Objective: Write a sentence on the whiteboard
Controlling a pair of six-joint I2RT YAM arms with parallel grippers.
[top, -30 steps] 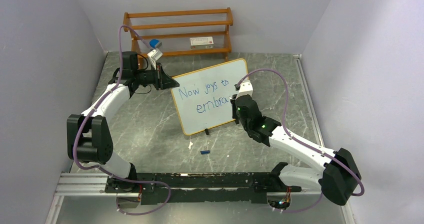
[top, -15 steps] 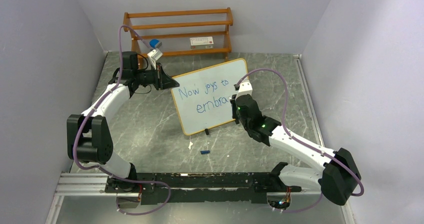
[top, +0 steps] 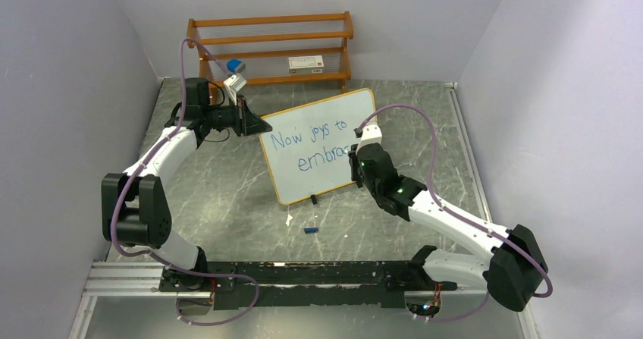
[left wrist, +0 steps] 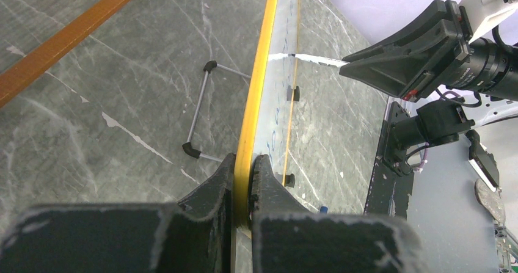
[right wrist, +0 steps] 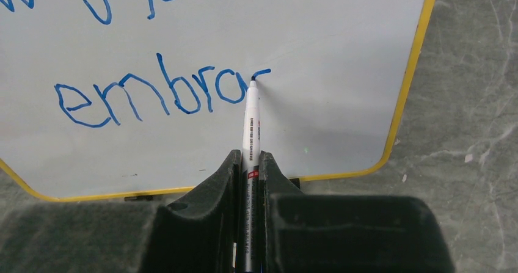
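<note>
The left claw (top: 254, 123) is shut tight on the left edge of the whiteboard (top: 303, 183). In its wrist view the two fingers (left wrist: 207, 193) pinch the yellow frame, one on the front and one on the back. The board stands on the worktop (top: 220, 195), leaning back a bit. It runs from this claw over to the right claw (top: 355, 157).

The right claw is shut on a marker (right wrist: 250, 123). The marker sticks out ahead of the claw and its tip touches the board. The tip sits at the end of the last blue stroke of the sentence (right wrist: 165, 93). The top row reads "Now joys to". The row under it reads "embra" and then part of a letter, right at the tip. From above, the right claw and its arm hide the end of that row.

Behind the board, past the left claw, a thin wire stand (left wrist: 201, 111) rests on the worktop. A small black foot (top: 313, 199) sits at the board's low edge. Nearer the arm bases than both claws lie a small blue cap (top: 309, 230) and a tiny white bit (top: 288, 219), apart from the board. Far behind the left claw a wooden rack (top: 269, 47) stands by the back wall. A blue thing (top: 233, 64) and a white box (top: 307, 63) lie on it.
</note>
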